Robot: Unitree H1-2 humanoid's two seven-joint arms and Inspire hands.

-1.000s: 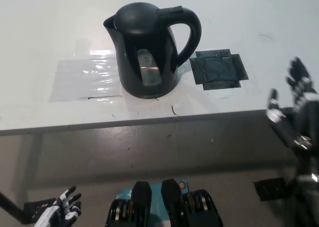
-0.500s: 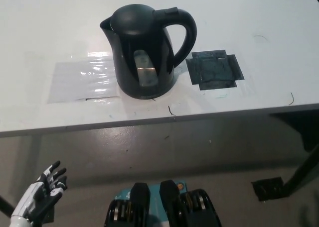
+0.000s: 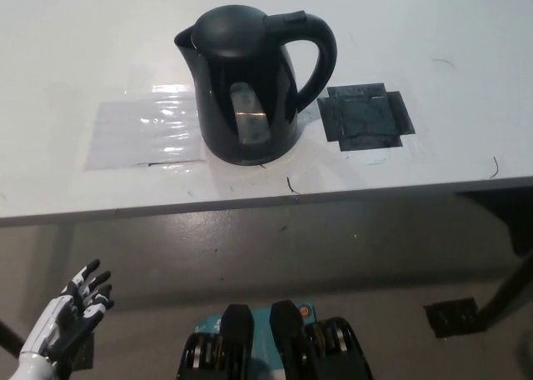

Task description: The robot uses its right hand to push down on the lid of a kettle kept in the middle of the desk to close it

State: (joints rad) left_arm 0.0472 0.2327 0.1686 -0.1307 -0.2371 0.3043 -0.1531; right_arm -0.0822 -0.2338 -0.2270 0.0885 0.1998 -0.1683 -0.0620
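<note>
We see the white left hand at the lower left of the frame, below the desk edge and over the grey floor, its fingers spread apart and holding nothing. We do not find the black right hand anywhere in the frame, so nothing of its state can be told.

The kettle stands upright in the upper middle of the frame, on the white desk, with no hand near it. It is black, its spout points to the frame's left and its looped handle to the right. The lid lies down flat on the body, closed as far as we can tell. A narrow water window faces us on the front wall; whether there is any water behind it we cannot tell.

Just left of the kettle's base a patch of clear glossy tape lies flat on the desk, touching or nearly touching the base. Just right of the kettle a dark square patch lies flat on the desk, apart from the base. A few thin dark scratch marks sit near the front edge of the desk. Nothing stands over the lid.
</note>
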